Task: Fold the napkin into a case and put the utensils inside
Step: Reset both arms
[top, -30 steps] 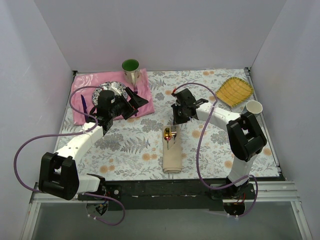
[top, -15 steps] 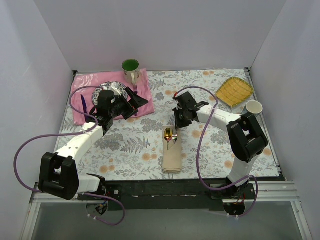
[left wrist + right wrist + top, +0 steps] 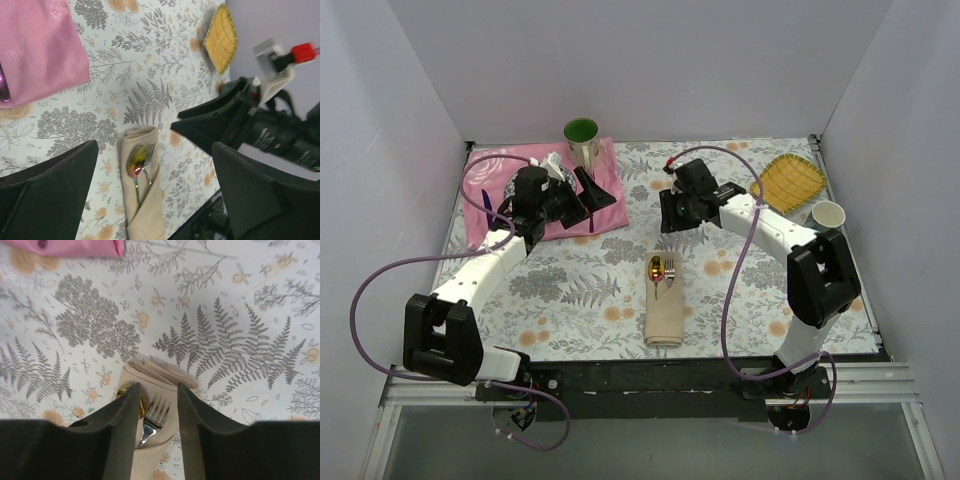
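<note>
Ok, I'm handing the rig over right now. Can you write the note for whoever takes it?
Left gripper: open, empty, over the pink mat at the far left.
Right gripper: open, empty, hanging above the table just beyond the far end of the case.
Things: the napkin is folded into the case, mid-table near the arms. The spoon and fork lie side by side in its pocket, heads sticking out the far end.
Done: fold made, both utensils in.
Left: apparently nothing but pulling the arms back.
</note>
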{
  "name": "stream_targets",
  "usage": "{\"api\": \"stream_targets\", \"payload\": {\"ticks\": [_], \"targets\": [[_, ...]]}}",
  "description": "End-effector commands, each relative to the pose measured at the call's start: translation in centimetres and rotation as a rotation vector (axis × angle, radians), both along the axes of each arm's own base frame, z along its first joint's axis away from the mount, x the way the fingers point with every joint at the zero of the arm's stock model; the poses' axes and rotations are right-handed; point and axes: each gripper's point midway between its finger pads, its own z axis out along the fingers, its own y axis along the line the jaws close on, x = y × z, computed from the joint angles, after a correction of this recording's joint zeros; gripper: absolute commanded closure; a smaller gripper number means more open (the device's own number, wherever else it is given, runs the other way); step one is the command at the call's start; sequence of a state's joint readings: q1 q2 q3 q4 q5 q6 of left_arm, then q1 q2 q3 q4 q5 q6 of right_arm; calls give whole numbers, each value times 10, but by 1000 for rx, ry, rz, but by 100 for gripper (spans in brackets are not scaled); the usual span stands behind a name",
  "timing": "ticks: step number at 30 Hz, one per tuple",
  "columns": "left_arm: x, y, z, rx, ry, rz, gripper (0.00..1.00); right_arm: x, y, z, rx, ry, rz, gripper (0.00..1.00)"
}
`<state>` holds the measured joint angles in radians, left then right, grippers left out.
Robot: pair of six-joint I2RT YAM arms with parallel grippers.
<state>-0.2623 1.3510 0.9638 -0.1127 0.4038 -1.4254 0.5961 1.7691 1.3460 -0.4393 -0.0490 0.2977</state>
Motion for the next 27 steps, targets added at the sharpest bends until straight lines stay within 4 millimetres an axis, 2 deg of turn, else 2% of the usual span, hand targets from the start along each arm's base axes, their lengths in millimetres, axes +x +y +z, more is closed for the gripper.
{"api": "stream_targets", "payload": {"ticks": [1,2,3,4,6,7,9,10,11,13,14,15,17,18,21,25,27], "targets": [[3,-2,22,116,-56,-140,2,20,-8,74,66,-156,15,42],[4,-2,18,155,-58,-177,2,23,-13,82,76,-169,13,39],[-1,0,12,183,-12,-202,2,24,-15,87,82,-183,21,30],[7,-2,16,206,-21,-232,2,24,-20,99,89,-223,43,25],[4,2,11,291,-23,-305,2,28,-36,107,90,-250,28,17],[9,2,18,312,-45,-318,2,26,-54,110,89,-256,5,14],[7,8,1,389,-30,-383,2,18,-70,114,108,-254,-3,9],[12,14,-1,429,-25,-371,2,16,-88,104,102,-229,-28,9],[10,17,-13,453,16,-385,2,9,-93,99,108,-208,-14,7],[7,22,-22,495,27,-416,2,0,-109,100,107,-223,-25,4],[4,25,-31,510,52,-417,2,-10,-115,82,86,-196,-21,4],[3,27,-35,523,53,-419,2,-17,-119,86,78,-229,-8,4],[-3,30,-47,530,70,-416,2,-31,-126,70,63,-218,-5,4],[-6,31,-48,529,73,-414,2,-37,-127,75,71,-246,-3,4],[-11,33,-59,527,107,-401,2,-50,-131,73,89,-258,-24,4],[-8,34,-60,520,115,-363,2,-58,-135,77,106,-287,-56,3],[0,34,-53,523,108,-341,2,-60,-137,81,109,-302,-61,3]]}}
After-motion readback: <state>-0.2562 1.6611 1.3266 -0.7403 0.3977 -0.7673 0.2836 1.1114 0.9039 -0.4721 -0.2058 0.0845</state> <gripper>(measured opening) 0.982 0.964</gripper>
